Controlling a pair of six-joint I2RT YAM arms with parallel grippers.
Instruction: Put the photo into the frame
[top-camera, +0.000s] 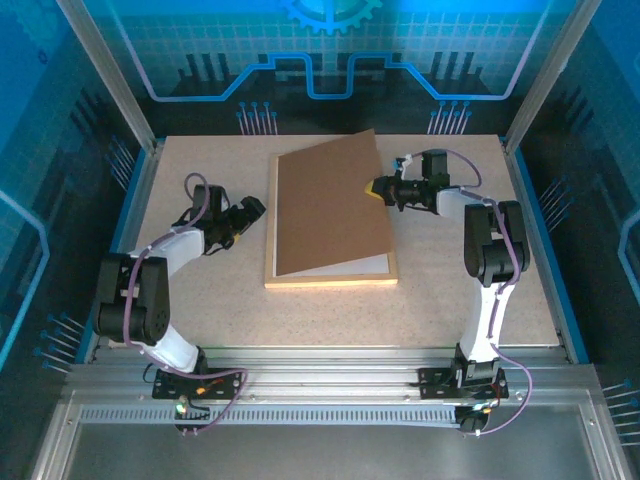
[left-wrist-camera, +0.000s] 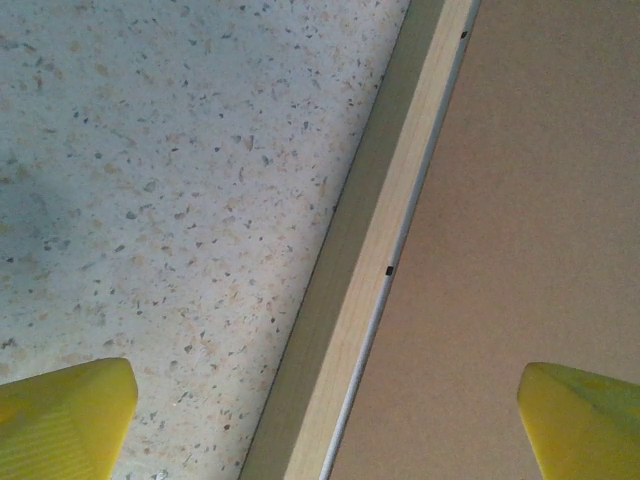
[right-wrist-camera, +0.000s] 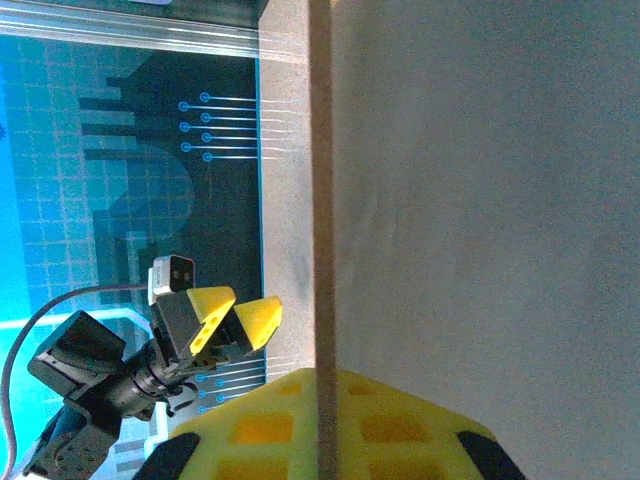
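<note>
Place: robotics lab cell
Walls: blue circuit-print panels (top-camera: 330, 50) around the speckled surface (top-camera: 200, 300)
Structure: aluminium rails (top-camera: 330, 365) at the surface's near edge

Soft, even overhead light brightens the table (top-camera: 200, 310), and a blue glow comes off the enclosure walls (top-camera: 60, 150) at left, right and far. In the left wrist view the specks are sharp, and 1 soft shadow band runs along the left side of the frame (left-wrist-camera: 365, 270). In the right wrist view the edge of the brown board (right-wrist-camera: 321, 200) is blurred, close to the lens.
</note>
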